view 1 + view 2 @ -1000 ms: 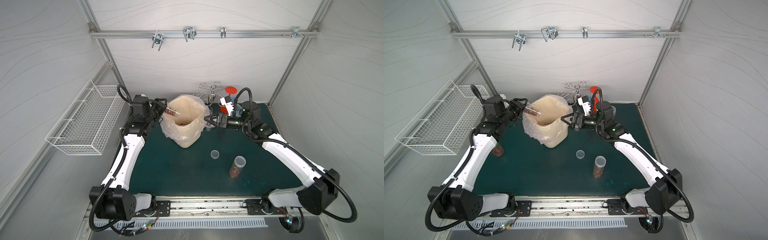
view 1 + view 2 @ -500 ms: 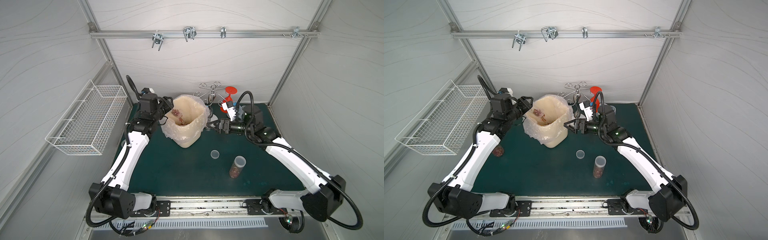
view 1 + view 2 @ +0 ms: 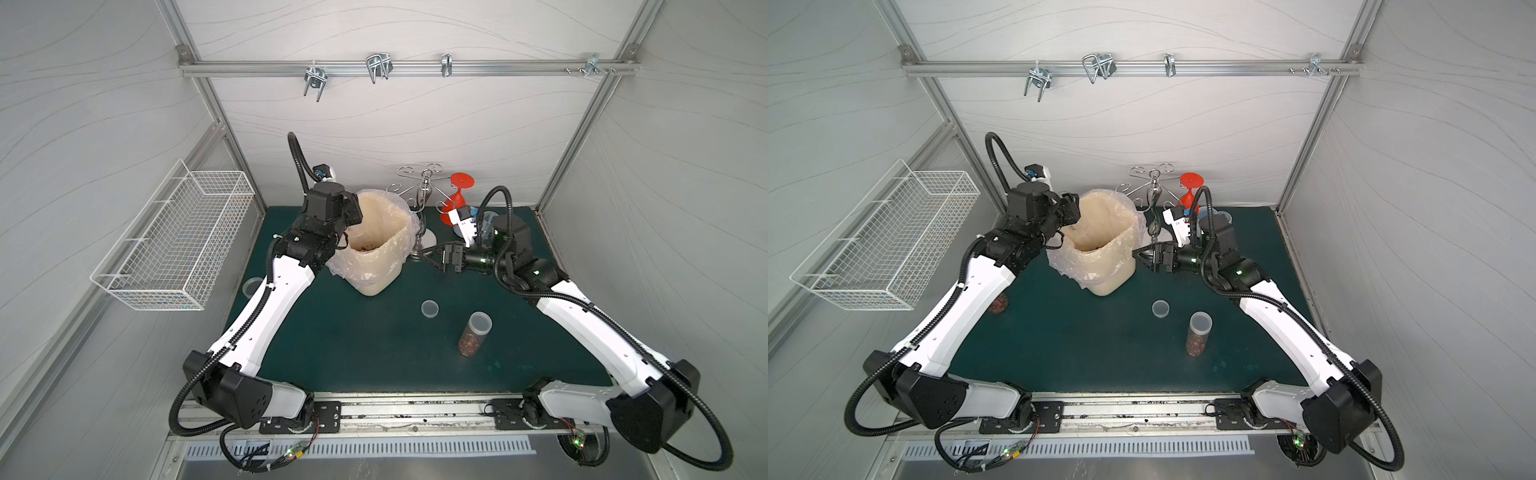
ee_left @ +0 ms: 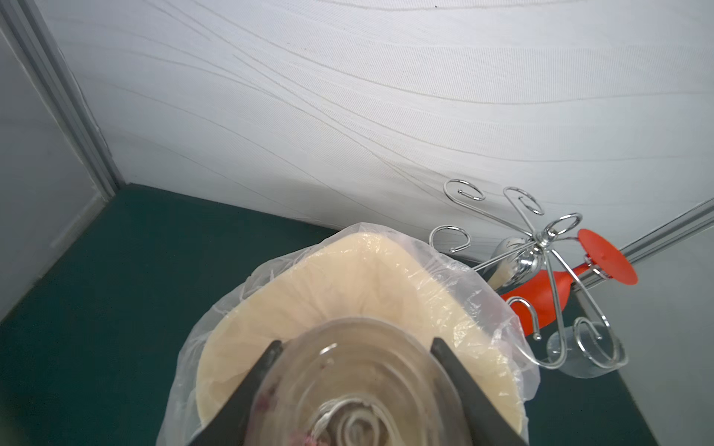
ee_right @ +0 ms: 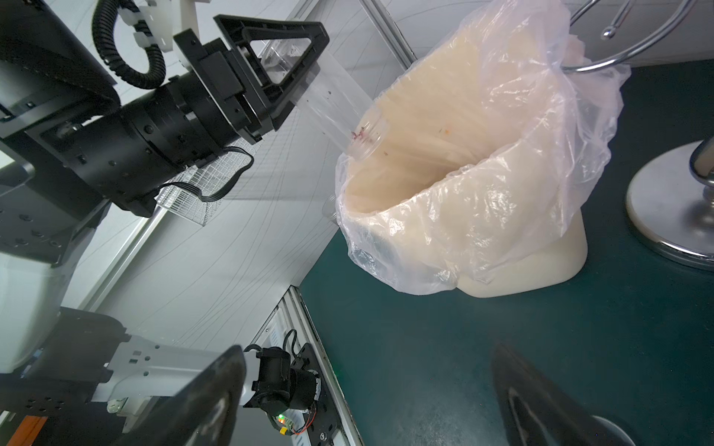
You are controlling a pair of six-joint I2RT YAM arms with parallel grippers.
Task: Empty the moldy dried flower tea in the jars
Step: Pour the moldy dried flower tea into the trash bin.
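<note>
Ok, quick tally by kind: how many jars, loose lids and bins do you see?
Jars: 3 (tipped jar in the left gripper, lidded jar, half-hidden jar by the left arm)
Loose lids: 1
Lined bins: 1
Total: 5

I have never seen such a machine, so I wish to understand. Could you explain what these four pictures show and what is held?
These are two robot arms, each ending in a two-fingered gripper. Two pictures look down from above, from nearly the same place; the other two come from cameras on the wrists. The left gripper is shut on a clear jar, tipped mouth-down over a bag-lined cream bin; a few tea bits show inside. The right gripper is open and empty beside the bin. On the green mat are a lidded jar of tea, a loose lid and a metal rack.
</note>
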